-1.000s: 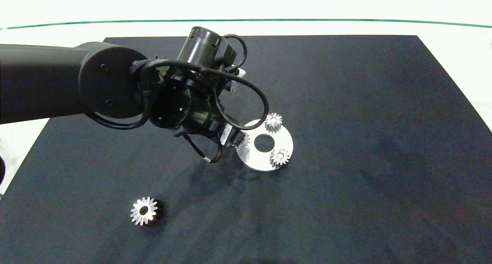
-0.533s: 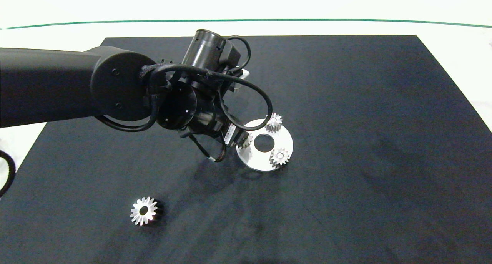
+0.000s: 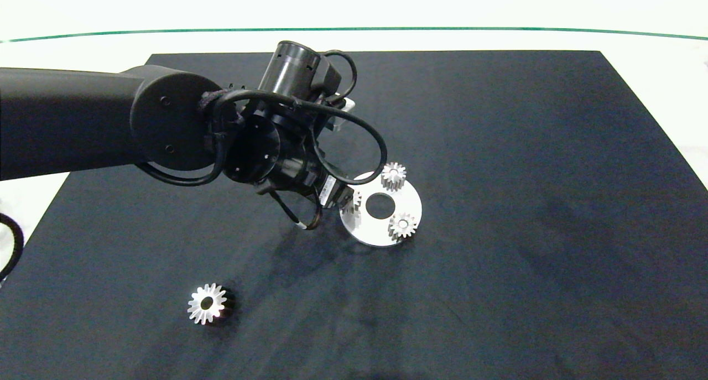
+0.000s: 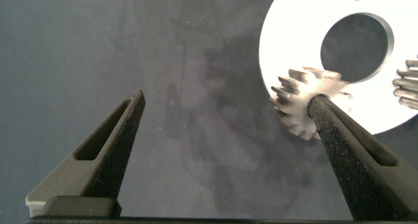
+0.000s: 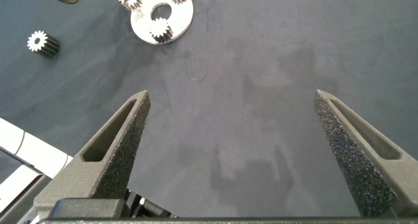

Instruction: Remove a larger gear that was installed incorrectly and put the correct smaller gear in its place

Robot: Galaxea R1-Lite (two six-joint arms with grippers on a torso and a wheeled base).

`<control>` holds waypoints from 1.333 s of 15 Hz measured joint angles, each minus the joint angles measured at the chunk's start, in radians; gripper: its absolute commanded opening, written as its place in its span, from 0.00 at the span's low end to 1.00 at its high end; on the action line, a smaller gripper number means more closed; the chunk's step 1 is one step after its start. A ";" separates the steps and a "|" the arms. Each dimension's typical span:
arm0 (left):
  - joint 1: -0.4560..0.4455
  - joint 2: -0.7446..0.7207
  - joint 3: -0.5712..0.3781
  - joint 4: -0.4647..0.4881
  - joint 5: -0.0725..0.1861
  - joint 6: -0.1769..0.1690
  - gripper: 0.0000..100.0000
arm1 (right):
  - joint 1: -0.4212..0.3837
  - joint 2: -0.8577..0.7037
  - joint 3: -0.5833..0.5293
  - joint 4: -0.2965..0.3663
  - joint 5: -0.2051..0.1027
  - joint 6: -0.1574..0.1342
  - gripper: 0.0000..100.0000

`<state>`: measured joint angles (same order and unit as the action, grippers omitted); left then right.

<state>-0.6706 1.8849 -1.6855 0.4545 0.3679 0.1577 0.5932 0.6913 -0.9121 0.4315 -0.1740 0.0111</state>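
Note:
The larger gear (image 3: 207,303) lies flat on the black mat, near the front left and apart from everything. A round silver plate (image 3: 408,203) with a centre hole carries three small gears. One smaller gear (image 4: 302,101) stands at the plate's left edge, half hidden under the left wrist in the head view (image 3: 353,201). My left gripper (image 4: 226,96) is open wide. One finger (image 4: 346,145) has its tip on top of that smaller gear, the other finger (image 4: 108,142) hangs over bare mat. My right gripper (image 5: 232,93) is open and holds nothing, high above the mat.
Two other small gears (image 3: 393,175) (image 3: 402,225) sit on the plate's far and near sides. The left arm (image 3: 166,120) and its cables reach in over the mat's left half. The black mat (image 3: 525,230) ends in a white table surface behind and at the sides.
The left wrist shifted slightly right over the plate, then came back a little. The gears and plate stayed put.

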 measured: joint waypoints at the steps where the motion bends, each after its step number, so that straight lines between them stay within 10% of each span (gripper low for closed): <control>1: 0.000 -0.001 -0.003 0.000 0.000 0.001 1.00 | -0.001 0.001 0.000 -0.001 0.000 0.000 1.00; 12: -0.004 -0.094 0.041 0.012 0.000 -0.043 1.00 | -0.022 -0.010 0.002 0.000 -0.002 0.020 1.00; 20: 0.006 -0.483 0.369 0.012 0.031 -0.091 1.00 | -0.333 -0.048 0.002 0.011 -0.023 0.013 1.00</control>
<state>-0.6649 1.4017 -1.3170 0.4662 0.3991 0.0662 0.2602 0.6432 -0.9102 0.4421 -0.1966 0.0245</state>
